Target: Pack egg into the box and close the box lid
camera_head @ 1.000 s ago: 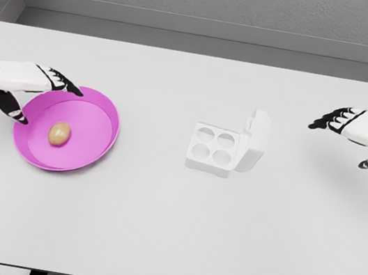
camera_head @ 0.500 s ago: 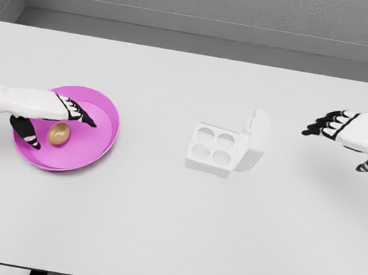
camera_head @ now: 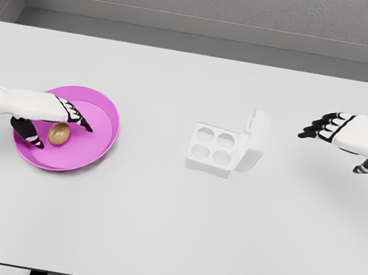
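Note:
A tan egg (camera_head: 59,133) lies inside the pink bowl (camera_head: 94,147) at the left of the table. My left hand (camera_head: 55,124) hovers over the egg with thumb and fingers spread on either side of it; it is open, and I cannot tell whether it touches the egg. A white egg box (camera_head: 214,149) with four empty cups stands mid-table, its lid (camera_head: 254,142) raised on the right side. To the right of the box my right hand (camera_head: 340,135) floats above the table, open with nothing in it.
The white table (camera_head: 169,227) stretches wide around the bowl and box, with a grey wall behind its far edge.
My left hand came down from the bowl's far rim into the bowl and now brackets the egg. The right hand drifted slightly left toward the box.

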Available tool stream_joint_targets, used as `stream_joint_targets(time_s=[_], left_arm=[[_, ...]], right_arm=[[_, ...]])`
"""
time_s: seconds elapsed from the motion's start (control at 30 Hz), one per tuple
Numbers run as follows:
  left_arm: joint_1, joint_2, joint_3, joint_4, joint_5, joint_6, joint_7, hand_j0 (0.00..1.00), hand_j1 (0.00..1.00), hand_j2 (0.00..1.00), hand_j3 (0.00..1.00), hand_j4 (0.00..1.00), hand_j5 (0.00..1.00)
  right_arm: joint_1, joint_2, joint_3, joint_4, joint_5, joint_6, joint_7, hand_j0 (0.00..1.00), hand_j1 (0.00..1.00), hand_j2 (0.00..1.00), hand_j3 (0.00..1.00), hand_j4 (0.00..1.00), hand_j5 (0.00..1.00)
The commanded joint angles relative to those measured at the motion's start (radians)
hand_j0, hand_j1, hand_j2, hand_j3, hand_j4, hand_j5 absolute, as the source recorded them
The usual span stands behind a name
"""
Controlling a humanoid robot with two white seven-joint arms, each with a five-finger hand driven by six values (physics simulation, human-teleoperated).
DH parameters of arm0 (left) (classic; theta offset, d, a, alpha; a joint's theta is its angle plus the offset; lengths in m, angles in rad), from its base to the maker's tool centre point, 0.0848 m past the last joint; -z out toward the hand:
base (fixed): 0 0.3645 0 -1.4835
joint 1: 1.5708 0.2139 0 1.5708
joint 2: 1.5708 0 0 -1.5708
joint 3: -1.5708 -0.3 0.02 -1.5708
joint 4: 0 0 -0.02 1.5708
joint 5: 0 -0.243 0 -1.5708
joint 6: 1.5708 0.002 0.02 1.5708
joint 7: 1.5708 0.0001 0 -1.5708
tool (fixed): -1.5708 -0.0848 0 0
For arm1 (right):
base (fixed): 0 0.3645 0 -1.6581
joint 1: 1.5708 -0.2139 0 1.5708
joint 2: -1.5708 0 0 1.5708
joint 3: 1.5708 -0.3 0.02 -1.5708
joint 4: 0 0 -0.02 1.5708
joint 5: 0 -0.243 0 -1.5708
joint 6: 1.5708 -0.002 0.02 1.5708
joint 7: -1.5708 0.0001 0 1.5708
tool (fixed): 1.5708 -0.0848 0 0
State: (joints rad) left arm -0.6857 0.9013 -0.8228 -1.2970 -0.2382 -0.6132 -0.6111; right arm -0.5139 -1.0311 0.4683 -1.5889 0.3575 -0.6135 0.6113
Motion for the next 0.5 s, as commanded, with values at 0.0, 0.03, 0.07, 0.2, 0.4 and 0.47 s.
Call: stream_joint_targets(time_s=[0.0, 0.03, 0.07, 0.2, 0.4, 0.47], left_arm=[[0.000, 0.001, 0.001, 0.001, 0.005, 0.002, 0.000, 0.84, 0.84, 0.84, 0.84, 0.84, 0.84], [0.000, 0.001, 0.001, 0.001, 0.005, 0.002, 0.000, 0.83, 0.83, 0.83, 0.83, 0.83, 0.83], [0.002, 0.001, 0.001, 0.001, 0.002, 0.002, 0.000, 0.83, 0.83, 0.83, 0.83, 0.83, 0.83], [0.002, 0.001, 0.001, 0.001, -0.009, 0.002, 0.000, 0.77, 0.77, 0.77, 0.77, 0.77, 0.77], [0.005, -0.001, 0.001, 0.001, -0.015, 0.002, 0.000, 0.76, 0.76, 0.76, 0.76, 0.76, 0.76], [0.005, 0.001, 0.001, 0.002, -0.015, 0.002, 0.000, 0.76, 0.76, 0.76, 0.76, 0.76, 0.76]], right_arm=[[0.002, -0.001, 0.001, -0.006, -0.005, 0.003, 0.000, 1.00, 1.00, 1.00, 1.00, 1.00, 1.00], [0.002, -0.001, 0.001, -0.008, -0.005, 0.003, 0.000, 1.00, 1.00, 1.00, 1.00, 1.00, 1.00], [0.002, -0.001, 0.001, -0.013, -0.005, 0.003, 0.000, 1.00, 1.00, 1.00, 1.00, 1.00, 1.00], [0.002, -0.001, 0.001, -0.028, -0.005, 0.003, 0.000, 1.00, 1.00, 1.00, 1.00, 1.00, 1.00], [0.000, -0.014, 0.000, -0.029, -0.005, 0.003, 0.000, 1.00, 1.00, 1.00, 1.00, 1.00, 1.00], [0.000, -0.014, 0.000, -0.029, -0.005, 0.003, 0.000, 1.00, 1.00, 1.00, 1.00, 1.00, 1.00]])
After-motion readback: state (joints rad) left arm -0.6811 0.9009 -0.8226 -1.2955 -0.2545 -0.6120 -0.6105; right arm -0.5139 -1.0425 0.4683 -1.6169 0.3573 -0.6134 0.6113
